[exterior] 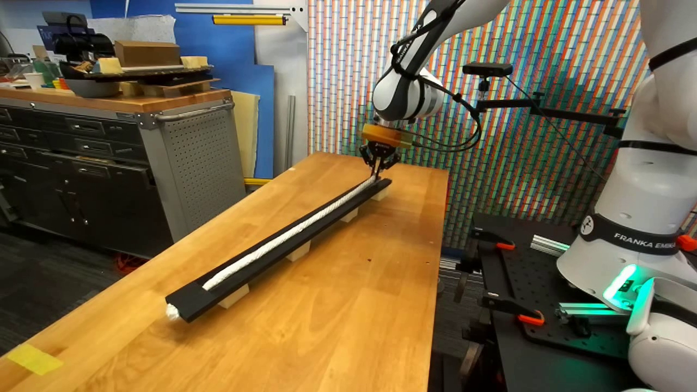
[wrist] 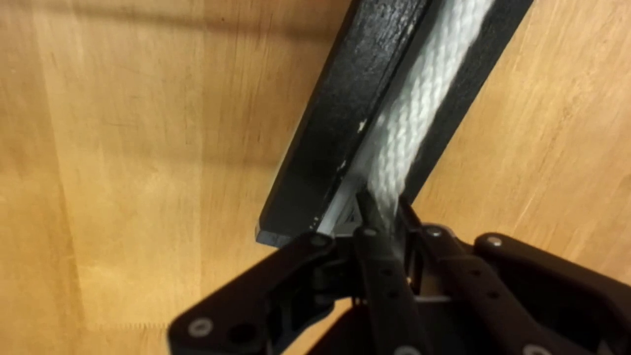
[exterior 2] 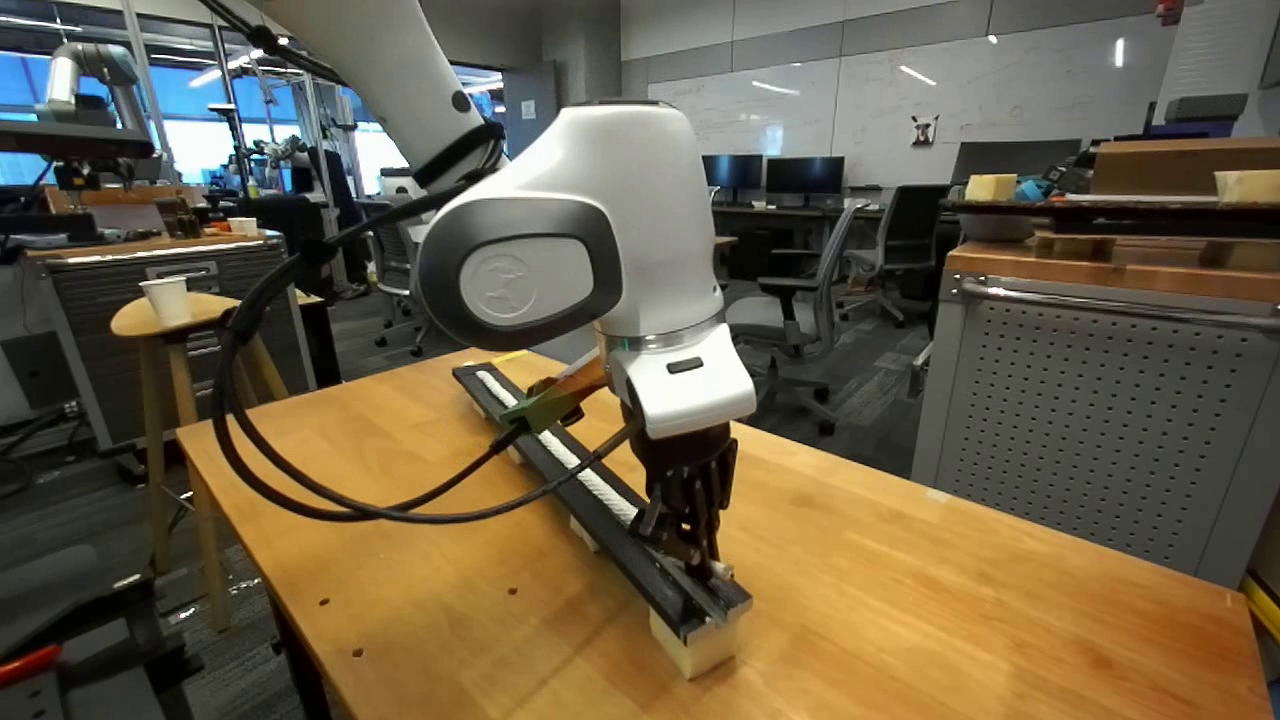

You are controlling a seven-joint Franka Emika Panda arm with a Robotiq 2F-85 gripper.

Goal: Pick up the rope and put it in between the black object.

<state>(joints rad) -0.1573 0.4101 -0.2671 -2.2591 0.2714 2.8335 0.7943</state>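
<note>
So the claw (wrist: pixel 387 209) is pinching the white rope (wrist: pixel 424 98), a finger sitting on each side. In an exterior view that's happening toward the far end of the black track (exterior: pixel 294 243), while the rest of the rope is running along the groove, its near tip poking out past the track's near left end. In the wrist view the rope is leaning toward the groove's right side by the claw; I'm not able to tell how deep. The track is resting on pale blocks (exterior: pixel 234 295) on a wooden desk (exterior: pixel 359 294).

Branding: the black band (exterior: pixel 631 238) around the robot base (exterior: pixel 631 179) on the right is reading FRANKA EMIKA. FRANKA is also running up a dark strip (exterior: pixel 416 51) on the arm (exterior: pixel 468 19), and a round logo (exterior 2: pixel 503 284) is sitting on a joint cap (exterior 2: pixel 568 265).
</note>
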